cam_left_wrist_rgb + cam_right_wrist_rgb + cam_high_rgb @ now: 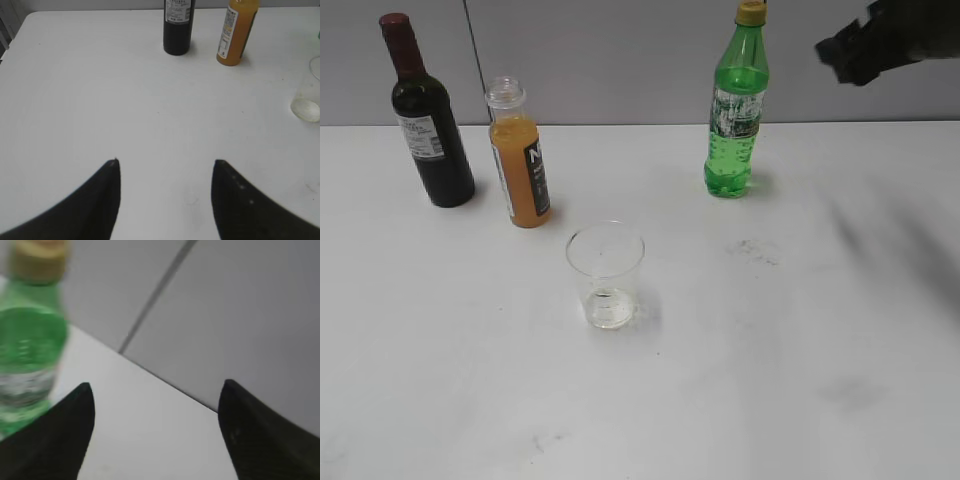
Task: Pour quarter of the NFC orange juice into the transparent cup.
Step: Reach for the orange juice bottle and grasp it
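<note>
The NFC orange juice [520, 160] stands uncapped and upright at the back left of the white table; the left wrist view shows the same bottle [236, 35] at the top right. The transparent cup [606, 275] stands upright in front of it, near the middle, and appears as a clear cup [309, 95] at the right edge of the left wrist view. My left gripper [166, 162] is open over bare table, well short of the bottle. My right gripper [157, 385] is open, raised at the top right as a blurred dark shape [860, 45], holding nothing.
A dark wine bottle [428, 115] stands left of the juice, also seen as a dark bottle [178, 25] in the left wrist view. A green soda bottle [736, 105] with a yellow cap stands at the back right, close to the right gripper. A grey wall runs behind the table.
</note>
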